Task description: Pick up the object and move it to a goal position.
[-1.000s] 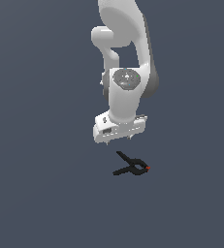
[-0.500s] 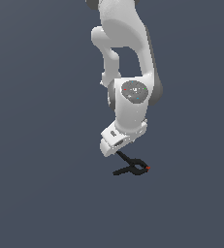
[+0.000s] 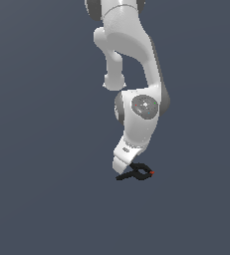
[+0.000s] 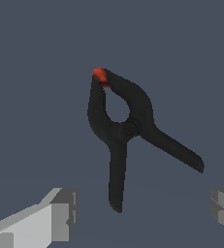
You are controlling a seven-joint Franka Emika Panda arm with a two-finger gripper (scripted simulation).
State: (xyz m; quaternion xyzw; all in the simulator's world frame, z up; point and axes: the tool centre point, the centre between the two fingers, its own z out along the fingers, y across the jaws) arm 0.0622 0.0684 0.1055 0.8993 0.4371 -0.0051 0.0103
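Lowered since the earlier frame, the white robot gripper (image 3: 125, 169) stood directly over the small black spring clamp with red-tipped jaw (image 3: 136, 172) lying on the grey floor (image 3: 47, 199), fingers (image 4: 60, 213) spread wide, handles between them.

In the exterior view, the handle end of the small black spring clamp with the red-tipped jaw (image 3: 136, 172) is partly covered, at its 10 o'clock side, by the white two-fingered gripper (image 3: 123, 166), whose fingertips cannot be made out there. In the wrist view, both grey gripper fingers (image 4: 60, 213) are cut off by the picture's edges, at 7 o'clock and at 4 o'clock. The white robot arm (image 3: 131, 74) is cropped at 12 o'clock in the exterior view.
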